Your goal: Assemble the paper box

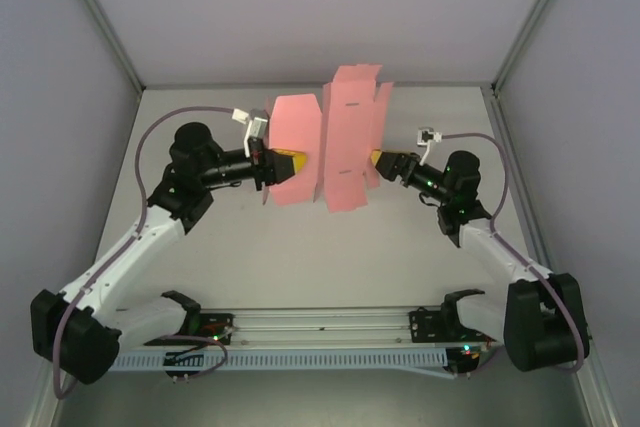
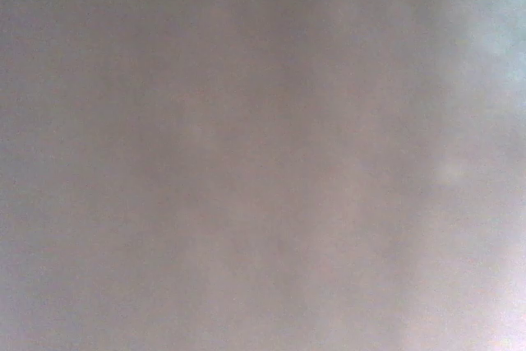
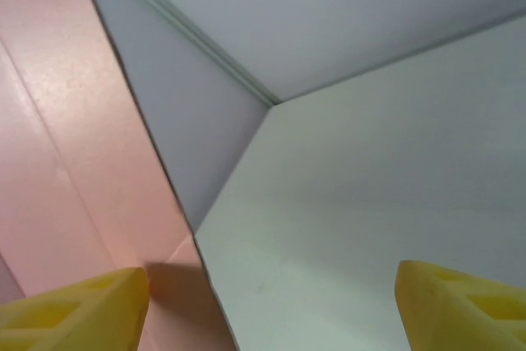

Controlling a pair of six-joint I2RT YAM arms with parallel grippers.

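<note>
The paper box is an unfolded pink sheet held in the air above the middle of the table, between the two arms. The left gripper is clamped on the sheet's left panel. The right gripper is wide open just right of the sheet, one yellow fingertip against the pink card.

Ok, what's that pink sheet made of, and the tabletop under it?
The pink sheet looks like thin card: a matte, faintly speckled face, pressed crease lines and cut tabs along its edges. The tabletop is a smooth, pale grey matte board, possibly laminate; the look doesn't settle it.
</note>
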